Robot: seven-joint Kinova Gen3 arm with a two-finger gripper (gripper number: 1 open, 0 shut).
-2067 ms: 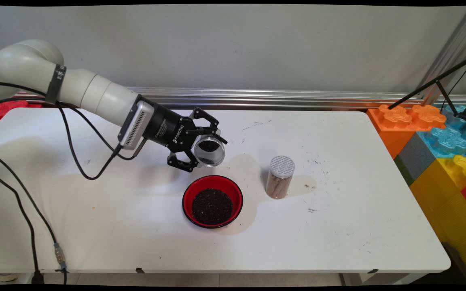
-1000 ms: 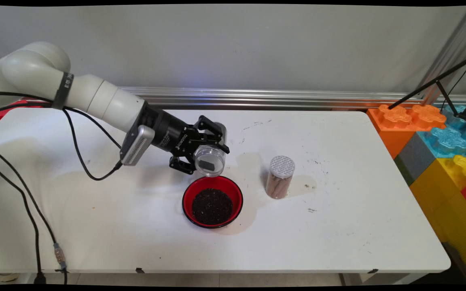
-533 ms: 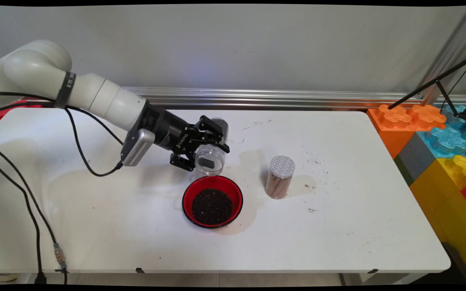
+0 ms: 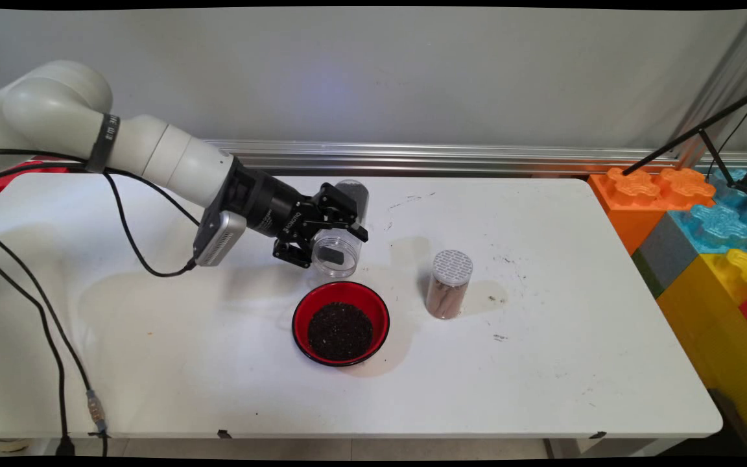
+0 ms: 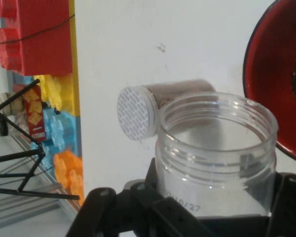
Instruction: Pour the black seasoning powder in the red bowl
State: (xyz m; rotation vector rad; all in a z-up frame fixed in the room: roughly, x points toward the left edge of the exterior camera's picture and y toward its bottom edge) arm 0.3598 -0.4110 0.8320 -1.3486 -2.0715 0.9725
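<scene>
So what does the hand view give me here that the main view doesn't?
Only the hand view looks from close up into the clear plastic jar: open mouth, threaded rim, seemingly nothing near the mouth, printed digits on the wall.

Only the main view shows the white arm, the whole table, and all the dark grains in the red bowl.

Both show the gripper clamped on the jar, the bowl, and the lidded brown-filled jar.

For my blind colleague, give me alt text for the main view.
The robot's hand holds a clear open jar, tipped, above a red bowl of dark grains on a white table. A lidded brown-filled jar stands right of the bowl.
</scene>
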